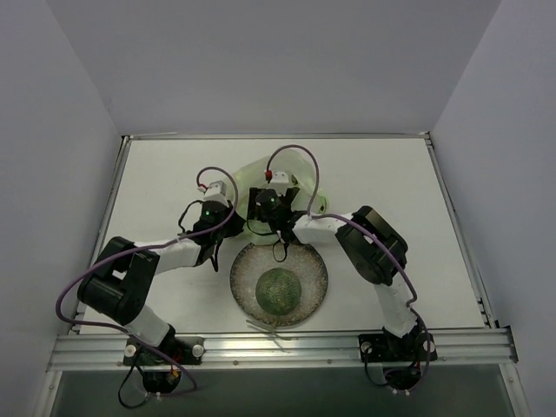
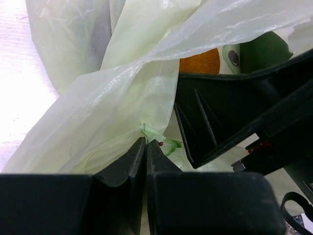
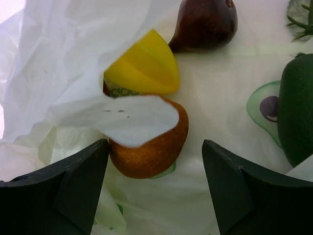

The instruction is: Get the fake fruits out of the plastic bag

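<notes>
Top external view is showing, nearest the arm bases, the round speckled glass plate (image 1: 248, 261) carrying the large netted green melon (image 1: 278, 291), so one fruit is already sitting outside the thin translucent pale green crinkled plastic bag (image 1: 250, 174), which is lying just beyond the plate under both wrists. On the left wrist camera the left gripper (image 2: 146, 145) is pressing its jaws together on a fold of the bag's film, apparently pinching it up to hold the mouth open. On the right wrist camera the right gripper (image 3: 155, 144) is spreading its jaws wide, one finger on each side of the round orange plastic fruit (image 3: 151, 157), gripping nothing. A loose flap of film is draping over the orange's upper face. Just behind it the yellow ridged piece (image 3: 144, 71) is lying, then the dark red fig-shaped piece (image 3: 205, 22) farther in, with the dark green piece (image 3: 299, 112) off to the right, all resting inside the bag. The step in hand is looking like the grasp on the orange. Doing it well is meaning lowering the fingers to the fruit's widest part, closing beneath the flap so no film is getting trapped, and lifting straight out while the left pinch is anchoring the bag.
</notes>
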`<control>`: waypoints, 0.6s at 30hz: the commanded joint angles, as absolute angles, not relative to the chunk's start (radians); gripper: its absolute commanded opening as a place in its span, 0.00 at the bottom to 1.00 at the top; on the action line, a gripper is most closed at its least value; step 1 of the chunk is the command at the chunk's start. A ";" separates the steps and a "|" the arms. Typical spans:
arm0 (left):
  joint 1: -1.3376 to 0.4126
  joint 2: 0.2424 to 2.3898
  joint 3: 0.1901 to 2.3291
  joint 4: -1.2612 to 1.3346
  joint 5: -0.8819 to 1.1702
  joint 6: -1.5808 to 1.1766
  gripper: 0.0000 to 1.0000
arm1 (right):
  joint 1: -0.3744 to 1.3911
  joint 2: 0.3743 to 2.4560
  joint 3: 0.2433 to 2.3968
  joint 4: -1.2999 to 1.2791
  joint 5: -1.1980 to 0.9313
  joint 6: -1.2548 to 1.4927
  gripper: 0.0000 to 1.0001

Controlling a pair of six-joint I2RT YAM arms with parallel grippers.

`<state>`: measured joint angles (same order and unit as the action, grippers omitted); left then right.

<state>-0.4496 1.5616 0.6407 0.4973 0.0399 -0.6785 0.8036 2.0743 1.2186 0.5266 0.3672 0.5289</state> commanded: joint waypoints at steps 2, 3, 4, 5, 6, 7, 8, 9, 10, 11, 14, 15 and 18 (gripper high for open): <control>-0.449 1.526 0.664 0.469 -0.015 -0.692 0.02 | 0.785 2.108 1.288 0.538 0.351 0.532 0.73; -0.449 1.526 0.664 0.469 -0.012 -0.692 0.02 | 0.782 2.114 1.299 0.538 0.347 0.531 0.73; -0.449 1.526 0.666 0.471 -0.012 -0.692 0.03 | 0.781 2.121 1.302 0.538 0.344 0.528 0.70; -0.448 1.528 0.666 0.471 -0.011 -0.692 0.03 | 0.779 2.121 1.302 0.546 0.344 0.520 0.65; -0.449 1.529 0.666 0.472 -0.006 -0.692 0.02 | 0.779 2.115 1.298 0.554 0.348 0.519 0.58; -0.449 1.531 0.666 0.483 -0.003 -0.692 0.02 | 0.779 2.094 1.272 0.566 0.350 0.515 0.44; -0.449 1.532 0.664 0.488 0.000 -0.692 0.02 | 0.779 2.074 1.250 0.613 0.347 0.502 0.39; -0.449 1.534 0.663 0.494 0.000 -0.692 0.02 | 0.781 2.054 1.229 0.635 0.344 0.493 0.35; -0.449 1.535 0.663 0.500 0.000 -0.690 0.02 | 0.782 2.015 1.210 0.653 0.342 0.483 0.29; -0.449 1.537 0.664 0.500 0.024 -0.690 0.02 | 0.784 1.991 1.180 0.658 0.344 0.477 0.27; -0.449 1.543 0.667 0.502 0.023 -0.689 0.02 | 0.798 1.895 1.117 0.652 0.359 0.445 0.26; -0.449 1.545 0.669 0.502 0.025 -0.689 0.02 | 0.802 1.870 1.102 0.646 0.357 0.433 0.26; -0.449 1.533 0.667 0.503 0.031 -0.684 0.02 | 0.828 1.781 1.059 0.603 0.351 0.417 0.26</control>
<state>-0.4496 1.5612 0.6407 0.4843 0.0257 -0.6853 0.8001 1.9087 1.0748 0.5797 0.3328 0.4557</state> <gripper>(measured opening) 0.028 0.543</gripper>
